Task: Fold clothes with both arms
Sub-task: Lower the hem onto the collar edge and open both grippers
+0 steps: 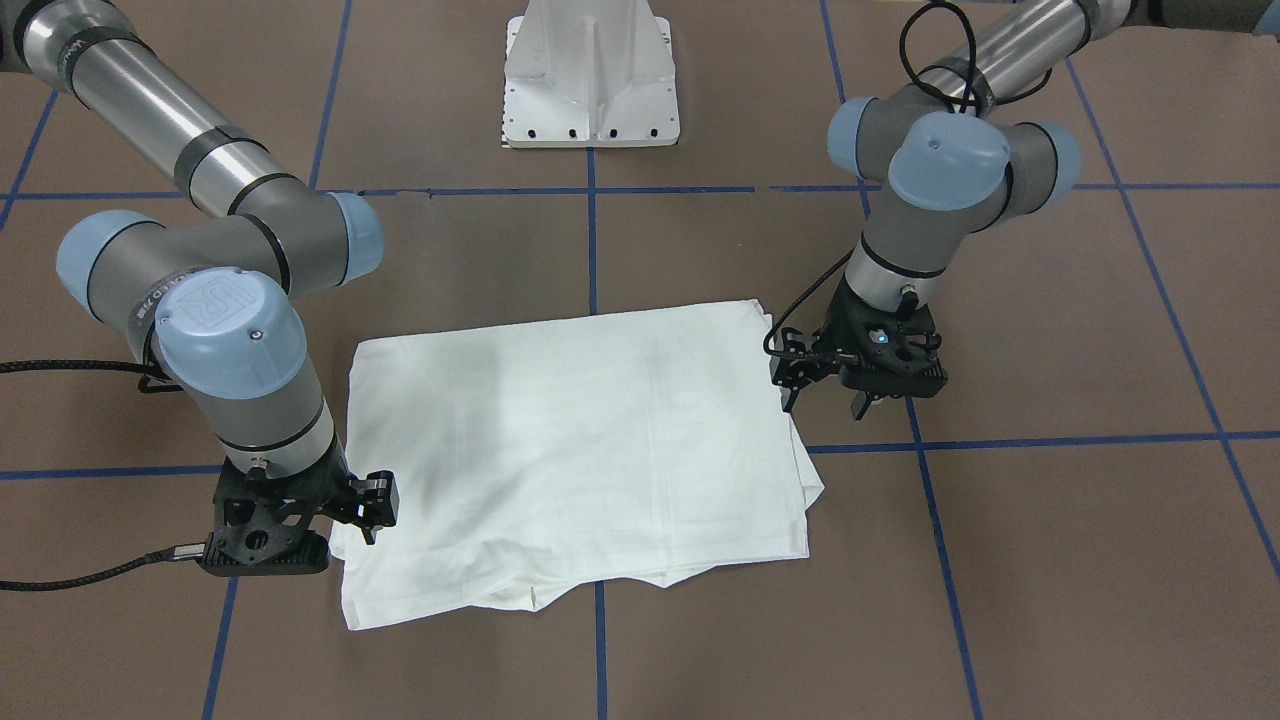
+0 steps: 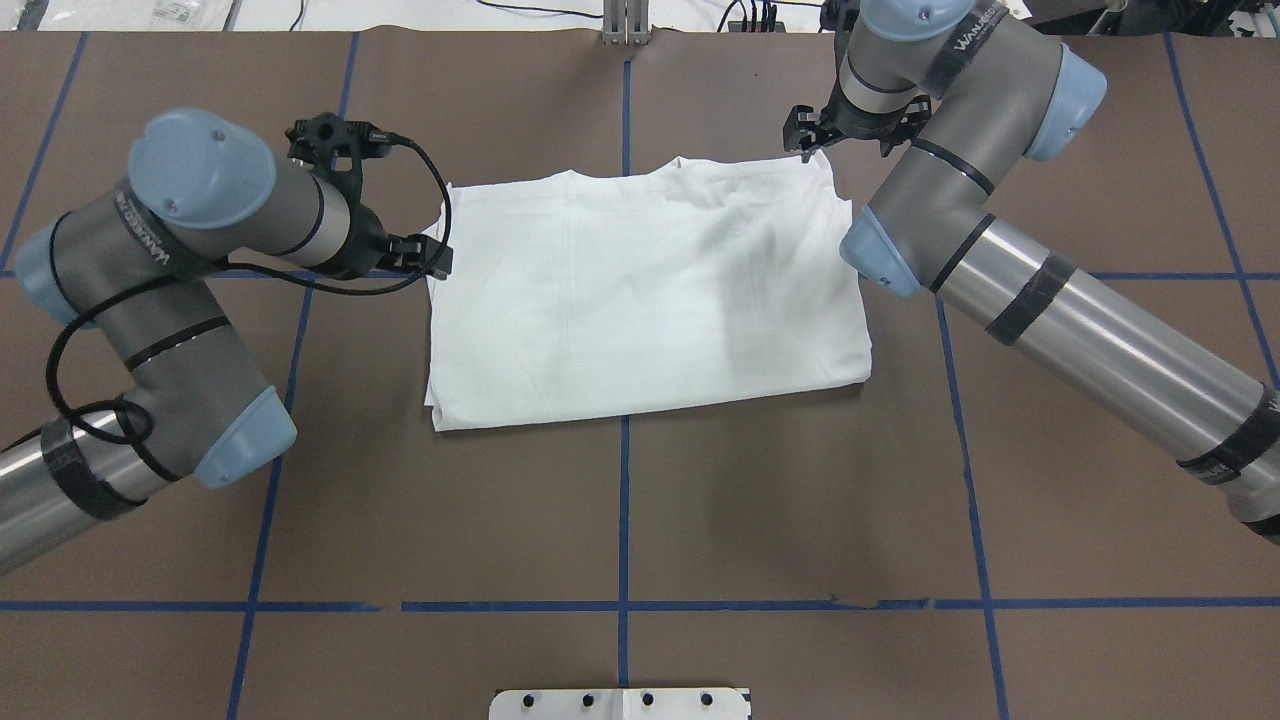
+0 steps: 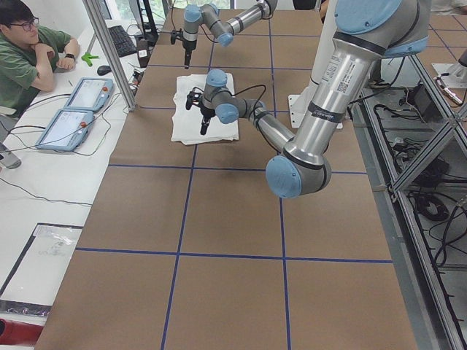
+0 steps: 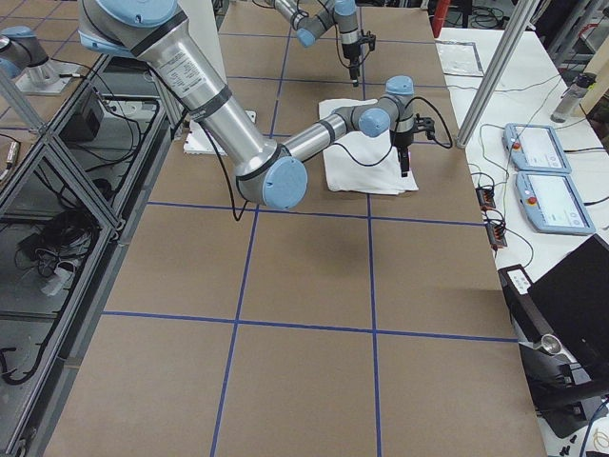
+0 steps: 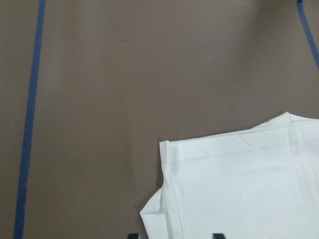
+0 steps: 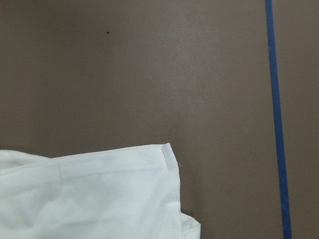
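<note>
Overhead exterior shows the white shirt [image 2: 640,300] folded into a flat rectangle in the middle of the table [image 2: 640,500]. The left claw [image 5: 174,235] hangs spread over its far left corner. The right claw [image 1: 275,535], by the far right corner, is spread too. The edges are stacked layers, so a shallow pinch could lift only the top one and pull the fold apart

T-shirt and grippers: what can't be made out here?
T-shirt: print and label hidden by its own folds, all views.
Right gripper: tips outside the right wrist view.
Left gripper: cloth contact unclear; tips cut by the wrist view's edge.
</note>
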Available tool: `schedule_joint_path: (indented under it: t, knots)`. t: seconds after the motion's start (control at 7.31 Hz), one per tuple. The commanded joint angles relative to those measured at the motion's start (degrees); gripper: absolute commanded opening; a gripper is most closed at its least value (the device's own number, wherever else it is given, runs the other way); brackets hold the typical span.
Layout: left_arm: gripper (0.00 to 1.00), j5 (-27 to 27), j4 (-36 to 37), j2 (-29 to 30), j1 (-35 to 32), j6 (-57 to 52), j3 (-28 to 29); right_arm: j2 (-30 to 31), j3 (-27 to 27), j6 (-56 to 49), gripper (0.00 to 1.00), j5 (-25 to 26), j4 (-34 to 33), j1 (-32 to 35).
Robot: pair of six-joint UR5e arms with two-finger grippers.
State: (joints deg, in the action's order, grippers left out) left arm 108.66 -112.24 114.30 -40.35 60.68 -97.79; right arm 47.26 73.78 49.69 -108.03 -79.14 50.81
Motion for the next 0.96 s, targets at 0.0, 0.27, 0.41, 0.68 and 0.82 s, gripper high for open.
schedule_joint_path:
  t: [0.0,0.27,0.41,0.68,0.82]
  knots:
    - [1.00,-3.43,-9.95,-6.52,8.32,9.51,-1.27,0.64,0.22,0.24,1.00,-0.07,1.53,-0.28]
    - [0.98,-5.12,-10.98,-6.55,10.11,11.30,-0.91,0.64,0.31,0.24,1.00,0.01,1.62,-0.63]
    - [0.81,-5.12,-10.98,-6.46,10.20,11.74,-0.91,0.64,0.31,0.24,1.00,0.01,1.70,-0.72]
    - [0.53,-5.12,-10.80,-6.29,10.46,12.01,-0.73,0.64,0.48,0.24,1.00,0.01,1.70,-0.98]
    - [0.53,-5.12,-10.89,-6.20,11.07,12.01,-0.47,0.64,0.49,0.24,1.00,0.01,1.79,-0.98]
